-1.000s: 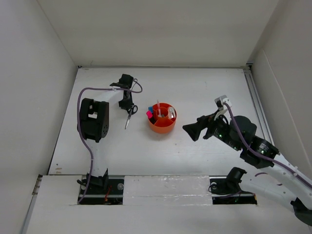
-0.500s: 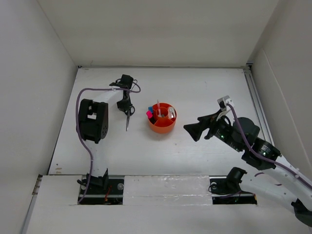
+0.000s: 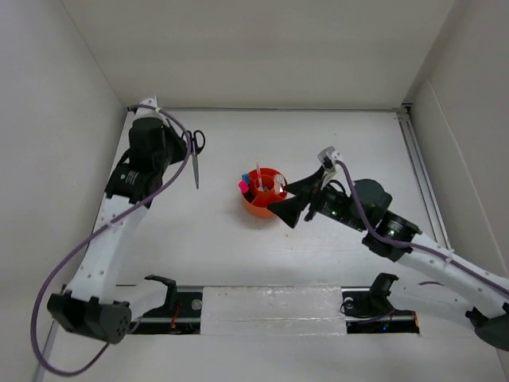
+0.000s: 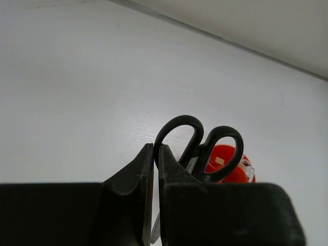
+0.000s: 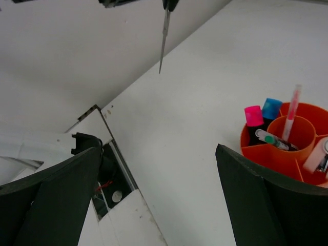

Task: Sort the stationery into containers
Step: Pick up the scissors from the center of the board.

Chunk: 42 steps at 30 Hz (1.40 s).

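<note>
My left gripper point(image 3: 189, 148) is shut on the black-handled scissors point(image 3: 195, 159) and holds them in the air over the back left of the table, blades hanging down. In the left wrist view the fingers point(image 4: 156, 148) clamp one handle loop of the scissors point(image 4: 197, 146). The round orange organizer point(image 3: 256, 208) stands mid-table. It holds a pink-capped highlighter point(image 5: 252, 116), a blue-capped highlighter point(image 5: 271, 107) and a pink pen point(image 5: 292, 110). My right gripper point(image 3: 282, 199) is open and empty, just right of the organizer point(image 5: 266, 159).
White walls close the table at the back and both sides. The scissor blade point(image 5: 164, 36) hangs at the top of the right wrist view. The arm bases and a black rail point(image 3: 270, 306) run along the near edge.
My left arm has lifted the scissors off the table and swung them up and back to the left. My right gripper has moved left, close to the organizer.
</note>
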{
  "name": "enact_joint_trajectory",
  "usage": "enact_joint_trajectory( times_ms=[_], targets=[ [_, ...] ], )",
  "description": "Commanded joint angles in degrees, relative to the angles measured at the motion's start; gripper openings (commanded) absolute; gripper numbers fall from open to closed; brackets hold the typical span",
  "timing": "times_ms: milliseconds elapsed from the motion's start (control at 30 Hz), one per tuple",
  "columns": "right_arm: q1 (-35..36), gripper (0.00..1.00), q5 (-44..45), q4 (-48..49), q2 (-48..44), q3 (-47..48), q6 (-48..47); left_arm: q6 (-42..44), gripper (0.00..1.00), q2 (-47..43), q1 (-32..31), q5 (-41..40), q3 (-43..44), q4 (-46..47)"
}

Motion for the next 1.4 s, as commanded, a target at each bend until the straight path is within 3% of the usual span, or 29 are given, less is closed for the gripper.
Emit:
enact_joint_trajectory(
  times_ms=[0,133,433,567,767,900,1233,1267,1333,1367],
  targets=[
    [2.77,1.0,-0.89,13.18,5.33,2.47,-0.89,1.58,0.0,-5.27,0.07,7.17,-4.62,4.5],
    [3.93,1.0,0.43,19.77,14.64,7.13,-2.56,2.72,0.0,-13.09,0.07,13.4,-8.14,8.11],
    [3.93,0.94,0.42,22.77,33.11,19.97,-5.55,3.25,0.0,-17.06,0.07,21.33,-10.96,11.01],
    [3.93,0.8,-1.14,22.77,38.82,26.2,-5.55,3.25,0.0,-16.54,0.07,22.38,-11.75,11.01],
    [3.93,0.71,-1.68,25.06,42.17,27.44,-3.97,3.25,0.0,-16.54,0.07,22.38,-12.27,11.01],
    [3.93,0.46,-1.15,25.06,42.7,28.15,-3.97,3.25,0.0,-16.01,0.07,23.7,-12.27,11.63],
    [3.93,0.35,-1.06,25.06,44.37,29.91,-3.44,3.78,0.0,-15.48,0.07,26.6,-12.8,12.16],
    [3.93,0.24,-1.06,25.06,44.89,30.43,-3.44,3.78,0.0,-15.48,0.07,27.12,-12.8,12.16],
    [3.93,0.13,-0.45,25.06,44.9,30.96,-3.44,3.78,0.0,-15.48,0.07,27.13,-12.8,12.16],
    [3.93,0.0,0.08,25.06,44.9,30.96,-3.44,3.78,0.0,-15.48,0.07,27.65,-12.8,12.16]
  ],
)
